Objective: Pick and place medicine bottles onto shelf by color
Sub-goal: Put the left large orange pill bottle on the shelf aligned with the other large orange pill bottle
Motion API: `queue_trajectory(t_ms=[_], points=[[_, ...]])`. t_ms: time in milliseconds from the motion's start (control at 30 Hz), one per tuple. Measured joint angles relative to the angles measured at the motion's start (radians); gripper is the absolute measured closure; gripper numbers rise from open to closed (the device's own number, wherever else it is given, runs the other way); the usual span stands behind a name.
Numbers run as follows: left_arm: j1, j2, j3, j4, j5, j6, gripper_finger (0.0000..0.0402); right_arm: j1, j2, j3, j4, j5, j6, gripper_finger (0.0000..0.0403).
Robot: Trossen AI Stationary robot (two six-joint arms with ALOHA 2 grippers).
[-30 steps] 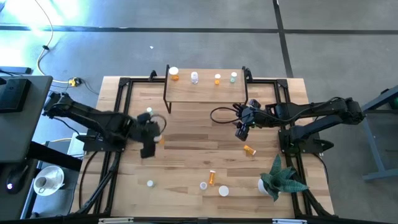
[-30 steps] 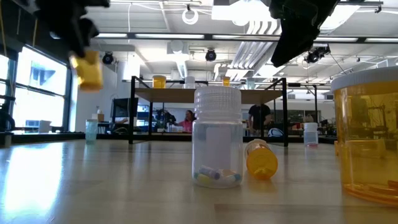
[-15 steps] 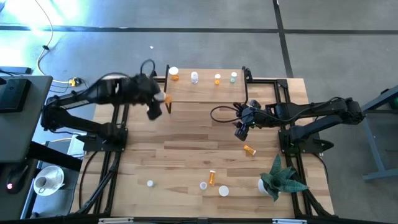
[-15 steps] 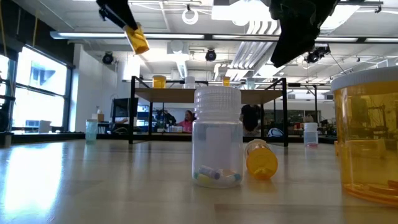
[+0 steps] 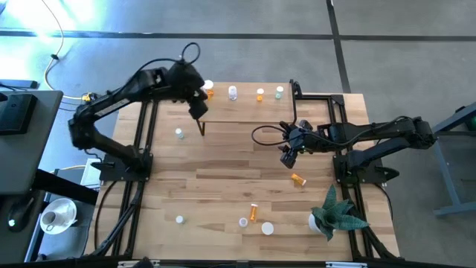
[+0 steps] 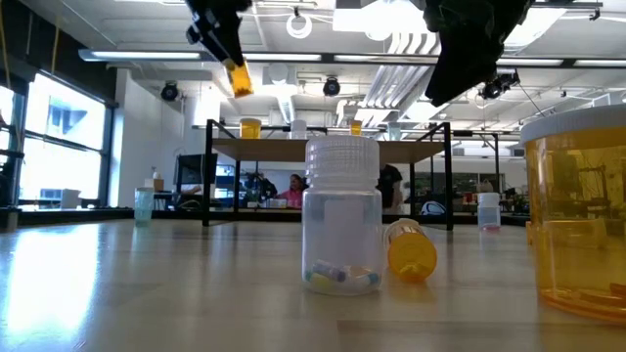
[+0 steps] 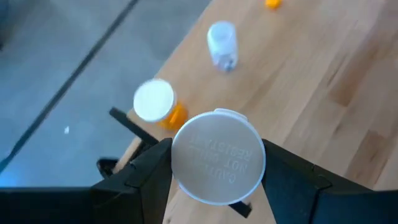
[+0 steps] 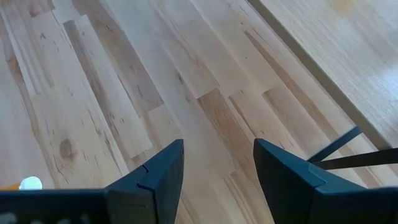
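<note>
**Orange bottle held over the shelf's left end**

Orange white-capped medicine bottle (image 7: 217, 157) sits clamped in the left gripper (image 5: 196, 104), above the left end of the small light-wood shelf on black legs (image 5: 245, 112). Four bottles stand there: two orange, one clear, one green. Six more lie about the wooden table (image 5: 223, 167). The left arm reaches far forward. The right gripper (image 5: 289, 155) hovers mid-table, fingers parted, empty.
</note>
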Motion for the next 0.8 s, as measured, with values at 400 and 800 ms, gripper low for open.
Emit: queue_trajectory(t_ms=[400, 800], points=[[0.014, 0.179, 0.010, -0.034, 0.051, 0.023, 0.0198, 0.000, 0.000, 0.000, 0.000, 0.000, 0.017, 0.0217], [0.021, 0.248, 0.014, -0.030, 0.029, 0.031, 0.0198, 0.000, 0.000, 0.000, 0.000, 0.000, 0.018, 0.0217]])
